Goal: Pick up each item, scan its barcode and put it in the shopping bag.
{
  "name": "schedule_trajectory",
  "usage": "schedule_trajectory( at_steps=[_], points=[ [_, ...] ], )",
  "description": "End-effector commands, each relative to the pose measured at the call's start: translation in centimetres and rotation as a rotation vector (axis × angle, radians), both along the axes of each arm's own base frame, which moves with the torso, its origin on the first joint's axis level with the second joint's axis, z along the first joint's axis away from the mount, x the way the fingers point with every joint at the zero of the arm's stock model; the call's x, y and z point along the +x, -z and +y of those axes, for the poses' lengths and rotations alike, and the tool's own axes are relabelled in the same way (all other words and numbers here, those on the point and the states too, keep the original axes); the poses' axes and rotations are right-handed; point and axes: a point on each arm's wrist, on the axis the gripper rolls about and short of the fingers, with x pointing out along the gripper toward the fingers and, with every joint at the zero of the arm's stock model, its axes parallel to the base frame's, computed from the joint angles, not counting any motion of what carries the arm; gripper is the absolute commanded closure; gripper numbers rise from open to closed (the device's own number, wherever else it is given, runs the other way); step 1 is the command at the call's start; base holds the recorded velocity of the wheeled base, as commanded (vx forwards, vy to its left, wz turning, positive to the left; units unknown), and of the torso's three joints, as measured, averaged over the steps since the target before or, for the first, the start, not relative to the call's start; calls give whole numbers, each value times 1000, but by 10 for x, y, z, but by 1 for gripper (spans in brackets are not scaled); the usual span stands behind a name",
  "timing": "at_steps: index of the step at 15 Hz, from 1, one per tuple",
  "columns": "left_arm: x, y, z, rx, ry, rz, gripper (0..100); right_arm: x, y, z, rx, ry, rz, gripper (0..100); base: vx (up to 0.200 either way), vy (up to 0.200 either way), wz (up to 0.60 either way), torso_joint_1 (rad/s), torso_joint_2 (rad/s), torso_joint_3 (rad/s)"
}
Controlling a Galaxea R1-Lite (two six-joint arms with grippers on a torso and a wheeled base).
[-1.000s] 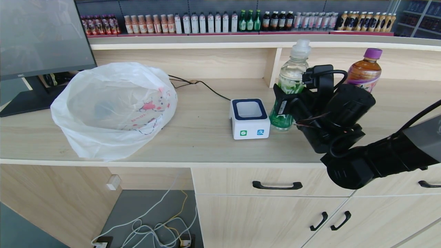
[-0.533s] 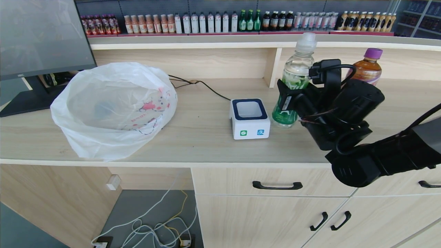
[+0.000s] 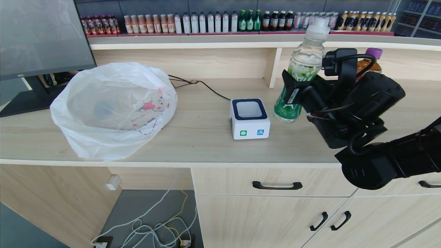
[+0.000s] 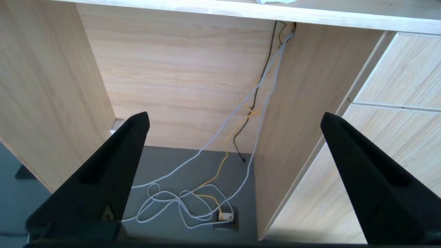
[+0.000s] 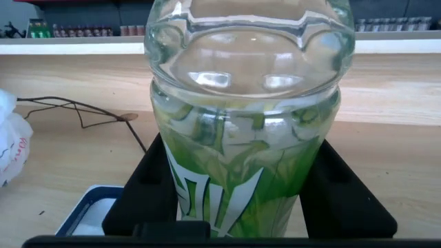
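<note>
The right gripper (image 3: pixel 298 93) is gripping a clear plastic bottle with a green label and a pale cap (image 3: pixel 300 77) around its labelled middle, probably so that the printed band, where a barcode would sit, is staying exposed below and in front of the fingers. The bottle is leaning slightly and appears to be hanging just above the light wooden counter (image 3: pixel 200 141), right beside the white box-shaped scanner with a dark blue-framed window (image 3: pixel 249 119). That nearness is suiting the scan that the task calls for before bagging. The translucent white plastic shopping bag (image 3: pixel 113 103) is sitting well apart on the far side of the scanner, its mouth gaping upward, ready to take items dropped from above. A brown bottle with a purple cap (image 3: pixel 373 52) is waiting upright behind the arm, seemingly a further item. In the right wrist view the two black fingers (image 5: pixel 148 189) are pressing against opposite flanks of the bottle (image 5: pixel 248 124), spread only as wide as its body and clamping it. A corner of the scanner (image 5: pixel 86 215) is showing beneath. The left gripper (image 4: pixel 234 172) is hanging at about counter height with its fingers spread wide, holding and touching nothing, above loose cables on the floor (image 4: pixel 200 200).
</note>
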Motion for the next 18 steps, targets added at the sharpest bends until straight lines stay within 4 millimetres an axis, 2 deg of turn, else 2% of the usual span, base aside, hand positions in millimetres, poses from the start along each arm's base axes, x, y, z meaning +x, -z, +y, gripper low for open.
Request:
schedule_trajectory(
  at_steps=[1, 5, 12, 18],
  points=[
    [0, 0, 0, 0, 0, 0, 0, -20, -13, -1, 14, -25, -27, 100, 0, 0, 0, 0, 0, 0],
    [0, 0, 0, 0, 0, 0, 0, -59, -21, 1, 19, -88, -33, 100, 0, 0, 0, 0, 0, 0],
    [0, 0, 0, 0, 0, 0, 0, -147, -7, -33, -58, -223, 0, 100, 0, 0, 0, 0, 0, 0],
    [0, 0, 0, 0, 0, 0, 0, -176, 1, -45, -103, -265, -8, 100, 0, 0, 0, 0, 0, 0]
  ],
)
